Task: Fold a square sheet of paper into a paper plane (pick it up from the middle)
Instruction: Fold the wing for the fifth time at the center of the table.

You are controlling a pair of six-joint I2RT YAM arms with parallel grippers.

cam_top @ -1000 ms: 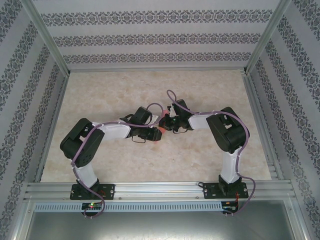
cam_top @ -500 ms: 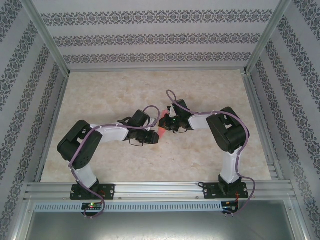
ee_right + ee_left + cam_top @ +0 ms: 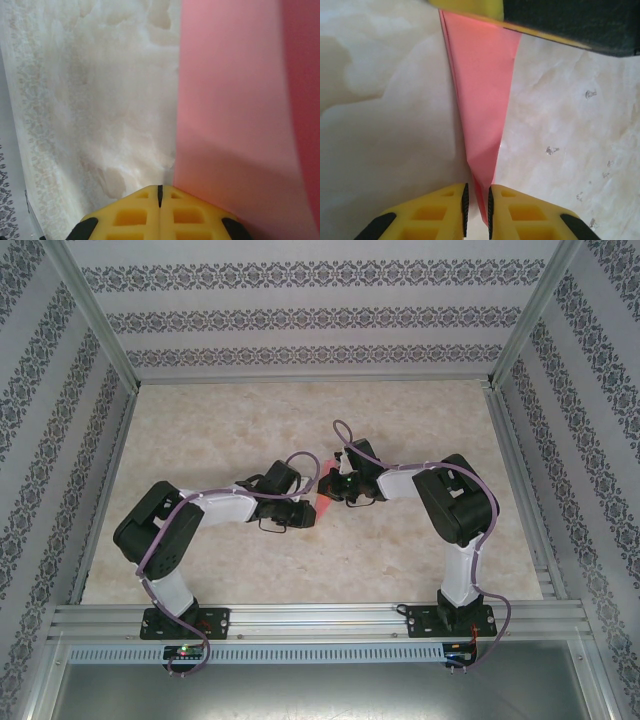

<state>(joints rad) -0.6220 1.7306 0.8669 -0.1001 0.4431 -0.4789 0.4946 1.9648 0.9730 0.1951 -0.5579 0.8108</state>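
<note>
Pink plane (image 3: 482,100) lies mid-bench (image 3: 385,125) between both arms. Right end effector (image 3: 160,192) is clenched at the wide end, probably pinning it. Left end effector (image 3: 477,205) sits narrow around the tip. Can't tell if it's pinching, but it's likely set up for creasing.

Closed right end effector (image 3: 160,196); pink paper (image 3: 235,125) over marble table (image 3: 90,100).
</note>
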